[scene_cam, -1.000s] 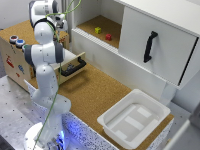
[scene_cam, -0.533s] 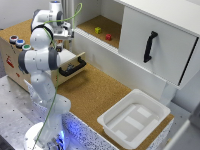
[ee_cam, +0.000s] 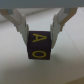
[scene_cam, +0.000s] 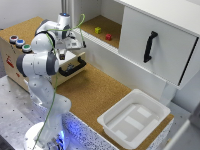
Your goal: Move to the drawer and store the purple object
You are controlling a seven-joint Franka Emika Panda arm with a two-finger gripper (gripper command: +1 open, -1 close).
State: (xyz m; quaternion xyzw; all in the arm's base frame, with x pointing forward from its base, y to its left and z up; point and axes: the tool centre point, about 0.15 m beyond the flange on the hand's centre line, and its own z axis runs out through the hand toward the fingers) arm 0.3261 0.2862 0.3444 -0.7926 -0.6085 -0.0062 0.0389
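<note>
Purple block (ee_cam: pixel 40 45) sits between the two gray fingers (ee_cam: pixel 19 22) of the gripper (ee_cam: pixel 40 30). It's a dark cube w/ flat sides and yellow letters, an A above an O on the same face. Fingers are narrow, pressed on both sides of the block, holding it up off the pale, blurry ground.

From the room side, the gripper (scene_cam: pixel 64 56) points down, and the block is a small dark shape between the fingers there. It hangs right over the drawer (scene_cam: pixel 74 64), a small light-wood box part w/ a black bar handle (scene_cam: pixel 73 69) across the front. Drawer looks pulled open.

Arm (scene_cam: pixel 42 60) is white, round and smooth, bent like an elbow, w/ a green cable looping off it. Base stands on a shiny metal table (scene_cam: pixel 12 107).

Brown bumpy cork top (scene_cam: pixel 95 92) is next to it. White plastic tray (scene_cam: pixel 134 117), square w/ low walls, sits on the exterior view's right. Big white door (scene_cam: pixel 157 45) w/ a black handle is behind. Small yellow cube (scene_cam: pixel 98 30) and red cube (scene_cam: pixel 108 36) sit back in the shelf.
</note>
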